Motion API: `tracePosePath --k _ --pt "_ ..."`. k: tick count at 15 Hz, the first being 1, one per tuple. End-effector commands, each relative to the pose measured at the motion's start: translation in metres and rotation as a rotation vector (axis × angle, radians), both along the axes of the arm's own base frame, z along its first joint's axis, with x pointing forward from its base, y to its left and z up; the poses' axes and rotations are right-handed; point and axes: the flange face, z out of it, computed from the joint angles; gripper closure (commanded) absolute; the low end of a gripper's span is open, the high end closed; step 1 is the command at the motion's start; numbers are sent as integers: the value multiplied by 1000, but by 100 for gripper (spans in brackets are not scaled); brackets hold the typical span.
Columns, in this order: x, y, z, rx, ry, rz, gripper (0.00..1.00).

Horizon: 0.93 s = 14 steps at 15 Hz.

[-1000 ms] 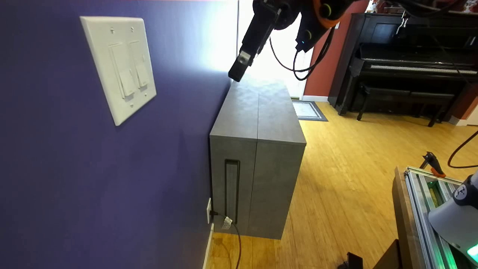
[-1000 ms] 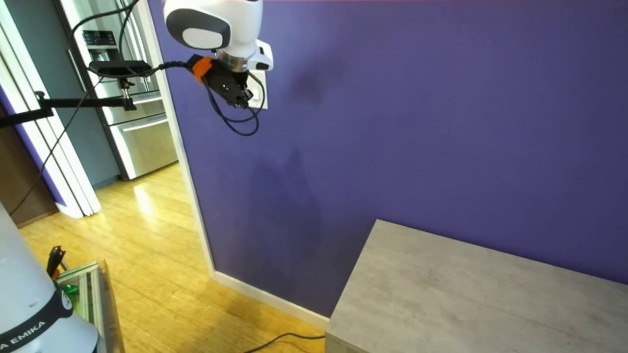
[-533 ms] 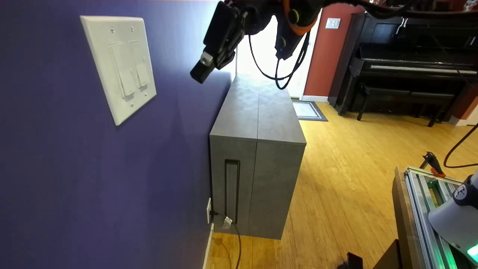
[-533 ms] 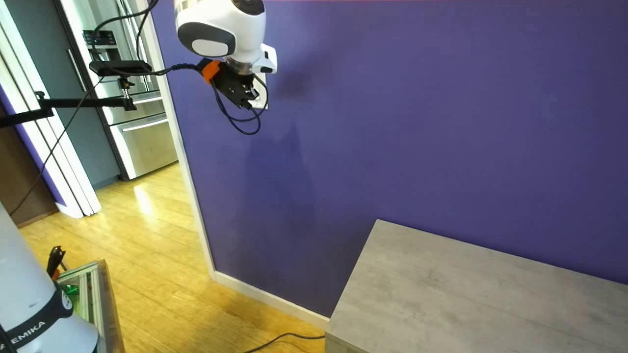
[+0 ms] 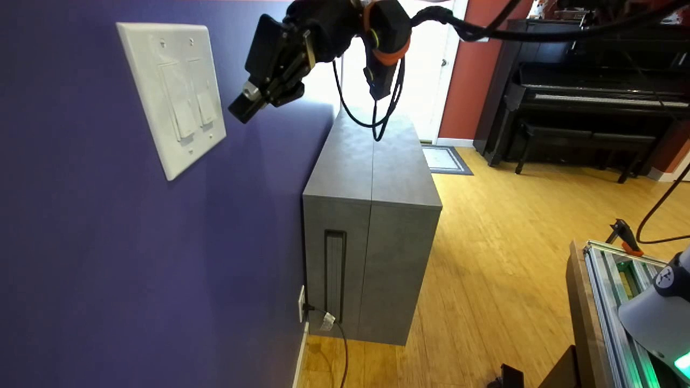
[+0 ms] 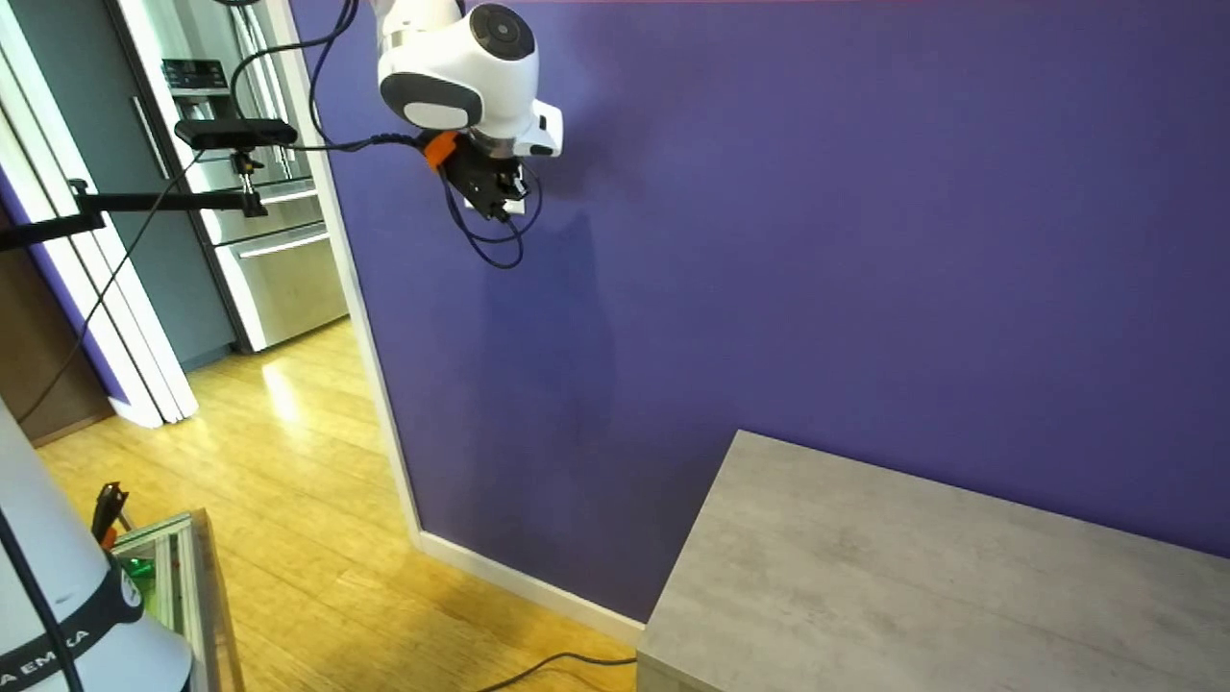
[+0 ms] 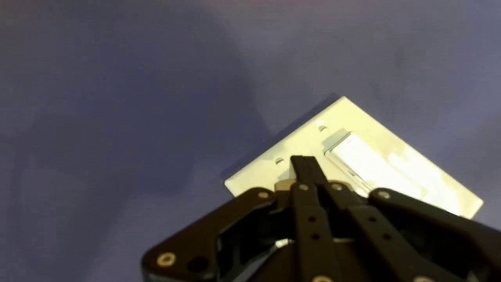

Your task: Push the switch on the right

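The cream wall plate (image 5: 156,129) holds two tall narrow paddles. The right-hand switch (image 5: 202,94) is fully visible in an exterior view, beside the left-hand paddle (image 5: 178,102). My gripper (image 5: 242,109) is to the right of the plate there, apart from it in the picture. In an exterior view the gripper (image 6: 504,211) covers most of the plate (image 6: 516,206). In the wrist view the plate (image 7: 250,180) appears turned upside down. The shut, empty fingertips (image 7: 308,166) cover nearly all of the right-hand switch; the left-hand paddle (image 7: 372,164) shows. Contact cannot be told.
A grey cabinet (image 5: 372,161) stands against the purple wall (image 5: 135,269), below and beyond the gripper. Black cables (image 5: 372,118) hang in a loop from the wrist. A camera on a stand (image 6: 235,133) is left of the arm.
My gripper has moved steadily toward the plate, leftward in one exterior view and slightly right and down in another. Its cables moved along. The switch plate looks unchanged.
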Motion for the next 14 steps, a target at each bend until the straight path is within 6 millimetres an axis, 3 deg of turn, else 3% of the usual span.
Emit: tracePosePath --k 1,6,11,14 --pt "19 9 6 92 10 -38 100" --pt "27 16 0 114 33 -52 100" --pt "6 11 -1 50 160 35 100" --pt "-11 -6 12 -66 220 98 100"
